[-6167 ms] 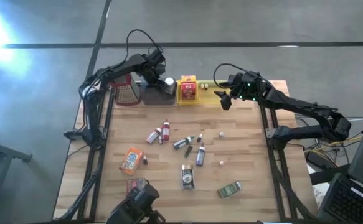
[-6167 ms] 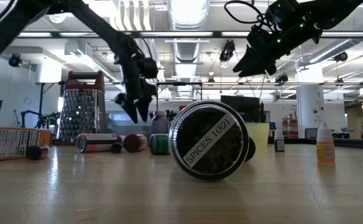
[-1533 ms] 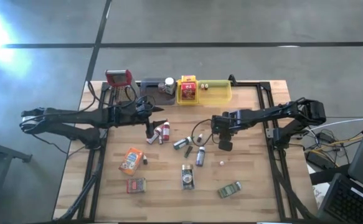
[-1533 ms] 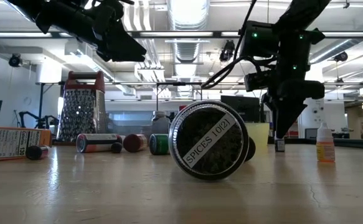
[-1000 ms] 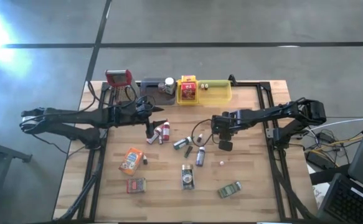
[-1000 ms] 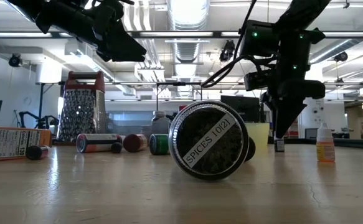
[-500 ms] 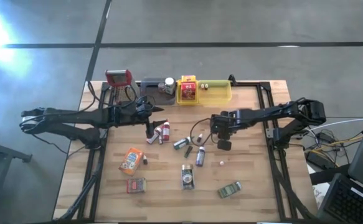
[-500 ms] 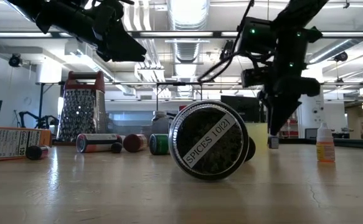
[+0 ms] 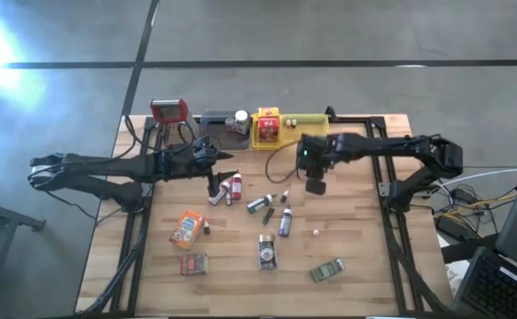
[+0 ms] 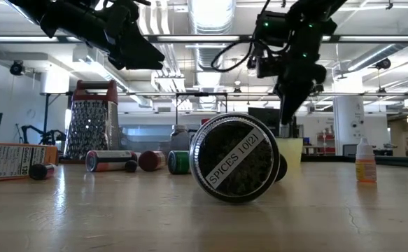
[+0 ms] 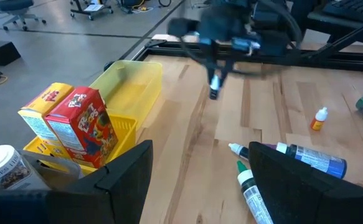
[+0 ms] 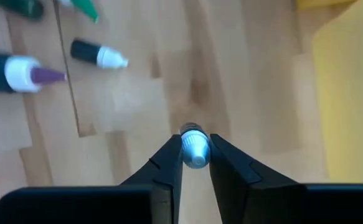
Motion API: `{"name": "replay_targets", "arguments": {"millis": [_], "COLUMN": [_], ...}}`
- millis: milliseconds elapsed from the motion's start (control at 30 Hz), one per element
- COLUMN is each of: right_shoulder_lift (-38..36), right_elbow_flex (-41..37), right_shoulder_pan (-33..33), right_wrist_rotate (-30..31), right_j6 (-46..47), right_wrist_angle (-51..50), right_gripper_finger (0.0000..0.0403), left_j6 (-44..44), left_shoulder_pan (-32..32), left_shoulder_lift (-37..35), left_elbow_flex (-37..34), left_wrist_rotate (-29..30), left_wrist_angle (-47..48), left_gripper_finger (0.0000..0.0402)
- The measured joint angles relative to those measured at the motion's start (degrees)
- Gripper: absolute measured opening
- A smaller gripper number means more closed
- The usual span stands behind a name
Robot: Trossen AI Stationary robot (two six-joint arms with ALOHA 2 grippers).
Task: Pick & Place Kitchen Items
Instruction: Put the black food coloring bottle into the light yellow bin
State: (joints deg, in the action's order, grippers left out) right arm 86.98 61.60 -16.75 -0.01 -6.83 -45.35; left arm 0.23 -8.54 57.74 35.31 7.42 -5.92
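Note:
My right gripper (image 9: 316, 185) hangs over the table's far middle, shut on a tiny dark bottle with a pale cap (image 12: 193, 149), just short of the yellow tray (image 9: 304, 132). The left wrist view shows that bottle (image 11: 213, 93) under its fingers, clear of the wood. My left gripper (image 9: 219, 168) stays open above the red-capped spice bottles (image 9: 229, 188), touching nothing. Loose on the table lie an orange packet (image 9: 187, 228), two tins (image 9: 267, 252) (image 9: 327, 269) and several small bottles (image 9: 284, 220). My right gripper pinches the bottle's pale cap (image 12: 194, 147) between its two fingertips. The fingers come from above, pointing steeply down. The bottle hangs upright below them, lifted clear of the table.
Along the far edge stand a grater (image 9: 168, 112), a grey tray (image 9: 214, 133) with a jar (image 9: 240, 118), and a yellow bin (image 9: 268, 140) with packets. In the low view a big spice jar (image 10: 236, 158) lies close. An orange-labelled dropper (image 11: 319, 118) stands on the table's right part.
My right gripper has risen and gone toward the table's far edge and the yellow tray, still shut on the tiny bottle. The bottle, standing on the table before, is now lifted clear.

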Motion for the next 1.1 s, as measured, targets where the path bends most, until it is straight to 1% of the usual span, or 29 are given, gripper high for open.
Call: {"name": "replay_targets", "arguments": {"millis": [67,200,333,467,600,933,1100], "right_shoulder_lift": [0.0,0.0,0.2,1.7,5.0,17.5,20.9], "right_elbow_flex": [2.1,6.2,10.3,14.2,17.4,23.0,25.3], "right_shoulder_pan": [-2.4,-6.6,-11.3,-15.6,-19.0,-25.9,-28.1], "right_wrist_rotate": [-1.8,-2.9,-6.0,-6.3,-6.5,-6.4,-6.1], "right_j6": [-1.4,-4.3,-5.2,-5.0,-5.2,-5.4,-5.4], "right_wrist_angle": [-1.0,-1.7,-1.7,-1.7,-2.5,-3.1,-2.0], "right_gripper_finger": [0.0063,0.0061,0.0059,0.0062,0.0061,0.0059,0.0059], "left_j6": [0.0,-0.1,-0.1,-0.1,-0.1,-0.1,-0.1], "left_shoulder_pan": [0.0,0.0,0.0,0.0,0.0,0.0,0.0], "left_shoulder_lift": [0.0,0.0,0.0,0.0,0.0,0.0,0.0], "left_elbow_flex": [0.0,0.0,0.0,0.0,0.0,0.0,0.0], "left_wrist_rotate": [0.0,0.0,0.1,0.1,0.2,0.2,0.2], "left_wrist_angle": [0.0,0.0,0.0,-0.6,-0.8,-0.8,-0.8], "left_gripper_finger": [0.0268,0.0268,0.0268,0.0268,0.0268,0.0268,0.0268]}}
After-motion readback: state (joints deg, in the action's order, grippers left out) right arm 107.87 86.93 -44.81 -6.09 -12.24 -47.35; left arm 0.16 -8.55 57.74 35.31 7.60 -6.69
